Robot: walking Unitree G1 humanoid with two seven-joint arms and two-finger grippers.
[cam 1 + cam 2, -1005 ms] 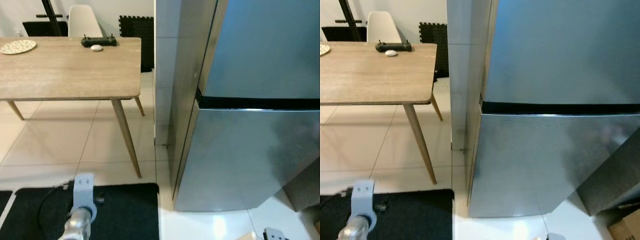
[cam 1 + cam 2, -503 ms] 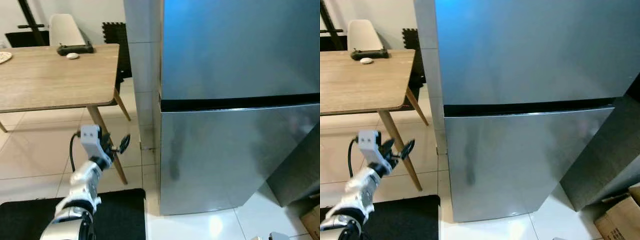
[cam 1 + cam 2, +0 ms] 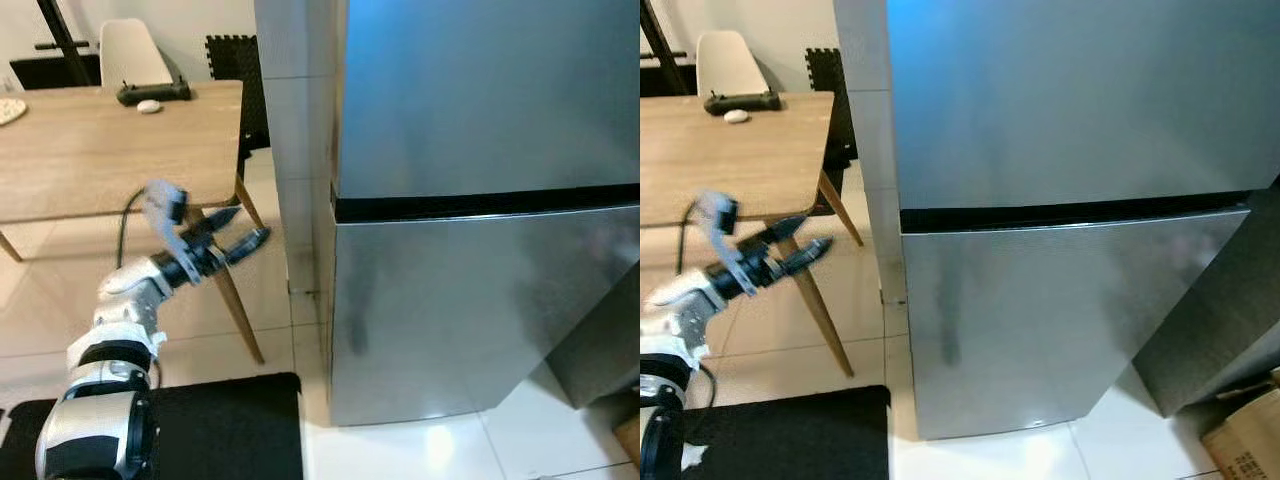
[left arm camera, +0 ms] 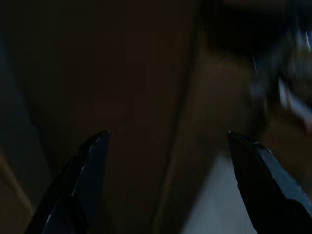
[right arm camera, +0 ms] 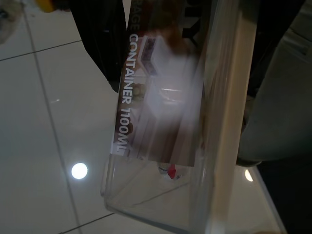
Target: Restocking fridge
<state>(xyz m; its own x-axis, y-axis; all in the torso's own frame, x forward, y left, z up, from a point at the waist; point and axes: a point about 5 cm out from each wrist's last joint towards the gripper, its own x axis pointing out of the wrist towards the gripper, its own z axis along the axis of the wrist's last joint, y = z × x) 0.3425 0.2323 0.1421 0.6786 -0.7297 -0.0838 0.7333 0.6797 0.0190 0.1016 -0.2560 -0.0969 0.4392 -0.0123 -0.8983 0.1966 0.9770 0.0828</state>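
Steel fridge (image 3: 480,200) dead ahead, both doors shut, dark seam splitting upper door from lower, wedged against a white tiled pillar (image 3: 295,150). Clear storage container (image 5: 165,122) with a printed label wrapped round it hanging low over the white floor tiles on the right side, presumably carried by the right gripper, though can't tell from the wrist view how its fingers sit. Left gripper (image 3: 238,228) raised out in front of the wooden table (image 3: 110,150), fingers spread and empty, pointing toward the fridge's left edge but well short of it. Left wrist view super dark, just two black fingertips (image 4: 92,161) apart against a dim vertical panel. Looks like the reach-for-the-door step, nothing stocked yet. Next move probably needs the open gripper hooked onto the door edge by the pillar, then a pull. Tight gap there, so could slip off. Controller (image 3: 152,93) and white chair (image 3: 130,55) further back.
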